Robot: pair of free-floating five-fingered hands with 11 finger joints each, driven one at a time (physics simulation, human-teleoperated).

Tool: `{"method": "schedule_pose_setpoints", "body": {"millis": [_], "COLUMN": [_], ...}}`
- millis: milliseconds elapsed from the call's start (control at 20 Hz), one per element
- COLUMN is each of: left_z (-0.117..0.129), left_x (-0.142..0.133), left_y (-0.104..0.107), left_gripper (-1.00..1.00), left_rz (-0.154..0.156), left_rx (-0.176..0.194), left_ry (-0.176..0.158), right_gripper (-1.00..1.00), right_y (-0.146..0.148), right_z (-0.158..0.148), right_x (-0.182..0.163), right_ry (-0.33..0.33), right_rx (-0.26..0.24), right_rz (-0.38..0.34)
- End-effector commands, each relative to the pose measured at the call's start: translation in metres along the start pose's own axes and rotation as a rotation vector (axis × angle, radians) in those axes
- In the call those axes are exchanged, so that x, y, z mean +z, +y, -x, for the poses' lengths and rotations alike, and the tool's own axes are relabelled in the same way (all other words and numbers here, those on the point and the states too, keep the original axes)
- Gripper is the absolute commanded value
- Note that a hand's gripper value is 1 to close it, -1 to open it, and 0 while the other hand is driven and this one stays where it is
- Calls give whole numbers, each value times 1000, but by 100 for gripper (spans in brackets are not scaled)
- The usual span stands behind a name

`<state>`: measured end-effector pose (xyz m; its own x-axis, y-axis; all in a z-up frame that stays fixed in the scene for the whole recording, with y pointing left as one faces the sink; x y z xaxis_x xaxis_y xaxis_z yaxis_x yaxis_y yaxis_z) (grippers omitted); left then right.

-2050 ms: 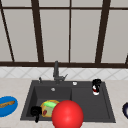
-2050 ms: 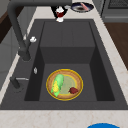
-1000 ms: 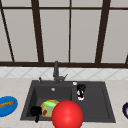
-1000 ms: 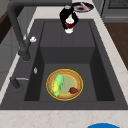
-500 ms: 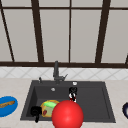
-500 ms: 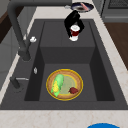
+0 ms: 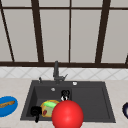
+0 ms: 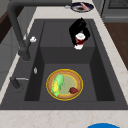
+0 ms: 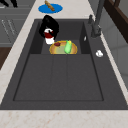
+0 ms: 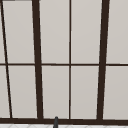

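Observation:
My right hand hovers over the middle of the dark sink, its fingers curled round a small red and white cup. In the left side view this hand hangs above the drainer step, just beyond the deep basin. In the right side view the same hand and the cup are at the basin's front side, beside the yellow plate. That plate lies in the basin with a green corn cob and a small red piece on it. My left hand stays idle at the sink's front left corner.
A big red ball covers the sink's front edge in the front view. The faucet stands behind the basin. A blue plate with a brown stick lies on the left counter, a dark plate on the right one.
My right hand has carried the cup leftward from the sink's right end to above the middle, close to the basin. The left hand has not moved.

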<state>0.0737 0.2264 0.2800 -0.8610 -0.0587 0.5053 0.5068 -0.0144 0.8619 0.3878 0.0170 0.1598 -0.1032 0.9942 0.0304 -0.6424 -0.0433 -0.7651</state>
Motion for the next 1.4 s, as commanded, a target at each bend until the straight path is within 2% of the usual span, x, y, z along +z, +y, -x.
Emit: {"method": "schedule_pose_setpoints", "body": {"millis": [0, 200, 500, 650, 950, 1050, 1150, 1250, 1300, 1350], "left_z": [0, 0, 0, 0, 0, 0, 0, 0, 0, 0], "left_x": [0, 0, 0, 0, 0, 0, 0, 0, 0, 0], "left_y": [0, 0, 0, 0, 0, 0, 0, 0, 0, 0], "left_gripper": [0, 0, 0, 0, 0, 0, 0, 0, 0, 0], "left_rz": [0, 0, 0, 0, 0, 0, 0, 0, 0, 0], "left_rx": [0, 0, 0, 0, 0, 0, 0, 0, 0, 0], "left_ry": [0, 0, 0, 0, 0, 0, 0, 0, 0, 0], "right_gripper": [100, 100, 100, 100, 100, 100, 100, 100, 100, 100], "right_y": [17, 39, 68, 75, 93, 104, 105, 101, 105, 106], "right_z": [-27, -56, -97, -110, -126, -123, -119, -125, -123, -124], "right_x": [-1, -17, -51, -75, -126, -140, -138, -136, -142, -143], "right_ry": [-21, -47, -55, -60, -117, -135, -145, -124, -136, -133], "right_rx": [-40, -62, -65, -71, -73, -40, -56, -23, -64, -44], "right_rz": [19, 7, -21, -56, -92, -79, -40, 10, -11, -12]}}
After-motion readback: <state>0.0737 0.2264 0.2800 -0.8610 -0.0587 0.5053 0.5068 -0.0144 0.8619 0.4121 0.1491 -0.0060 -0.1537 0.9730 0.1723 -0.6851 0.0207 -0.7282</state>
